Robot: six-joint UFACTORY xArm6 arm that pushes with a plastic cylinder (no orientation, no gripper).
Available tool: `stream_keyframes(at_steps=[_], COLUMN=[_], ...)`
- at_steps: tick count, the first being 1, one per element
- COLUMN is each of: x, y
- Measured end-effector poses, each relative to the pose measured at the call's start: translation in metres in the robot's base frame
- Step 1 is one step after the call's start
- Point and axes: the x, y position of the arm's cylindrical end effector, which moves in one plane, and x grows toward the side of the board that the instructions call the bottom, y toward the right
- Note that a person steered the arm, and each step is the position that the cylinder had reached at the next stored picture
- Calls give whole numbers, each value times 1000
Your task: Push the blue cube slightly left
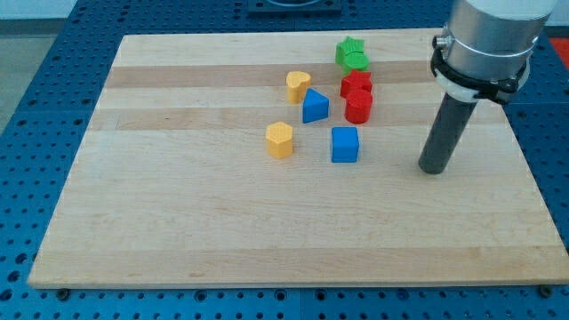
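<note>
Well apart, my tip (432, 169) right of blue cube (345, 144), no readable writing.

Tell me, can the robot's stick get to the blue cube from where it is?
Probably yes. My tip rests on the board to the view's right of the blue cube, with only bare wood between them. The red blocks sit higher up, out of that straight path, so a leftward slide looks free.

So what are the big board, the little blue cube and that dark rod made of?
The board looks like pale wood: lengthwise strips and grain show, with a smooth matte finish. The blue cube seems to be plastic or painted wood; its colour is even and the surface hardly shines. The rod ending in my tip looks like dark matte metal or plastic; I cannot tell which.
</note>
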Motion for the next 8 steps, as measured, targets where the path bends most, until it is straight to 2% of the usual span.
stream_keyframes(at_steps=[2,5,8], x=[0,-4,-59], y=[-2,-62,-102])
